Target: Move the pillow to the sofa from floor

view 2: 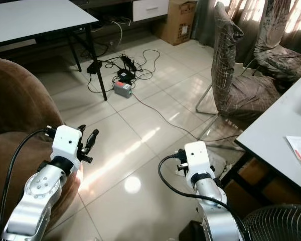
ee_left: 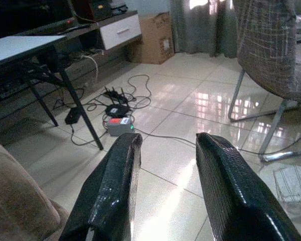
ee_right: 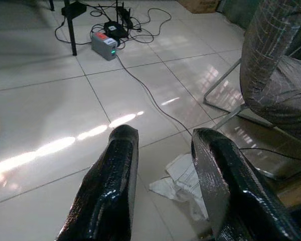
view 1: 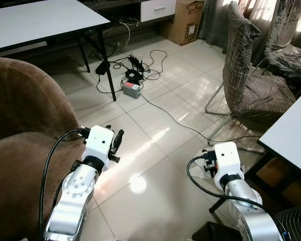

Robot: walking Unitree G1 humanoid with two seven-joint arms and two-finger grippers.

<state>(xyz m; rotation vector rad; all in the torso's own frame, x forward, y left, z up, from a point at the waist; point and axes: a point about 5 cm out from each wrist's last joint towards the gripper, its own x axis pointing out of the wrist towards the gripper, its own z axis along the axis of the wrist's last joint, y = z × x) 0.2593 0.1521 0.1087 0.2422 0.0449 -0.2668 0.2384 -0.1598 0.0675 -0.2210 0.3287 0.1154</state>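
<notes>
Beside the left gripper (view 1: 116, 143), touching distance to its outer side, rises the rounded brown plush sofa (view 1: 20, 115); ahead of both grippers stretches the glossy pale tiled floor (view 1: 155, 125). No pillow can be made out on those tiles, nor on the visible part of the sofa, so where the task's thing lies cannot be told. The left gripper stands with its two black fingers (ee_left: 115, 191) parted and nothing between them; the right gripper (ee_right: 163, 175) is likewise parted and empty, hovering over crumpled white paper (ee_right: 183, 183) on the floor just below it. Judged from this, the task is either not yet begun or already finished; no carrying is under way, and neither arm has hold of anything.

Farther ahead of the grippers a tangle of black cables and a grey power box with a red label (view 1: 132, 89) lies by the leg of a white-topped bench (view 1: 40, 20). Beyond the right gripper stands a chair draped in brown patterned cloth (view 1: 246, 75). A brown cardboard box (view 1: 186, 20) far ahead bears print too small to read, as is the power box label
</notes>
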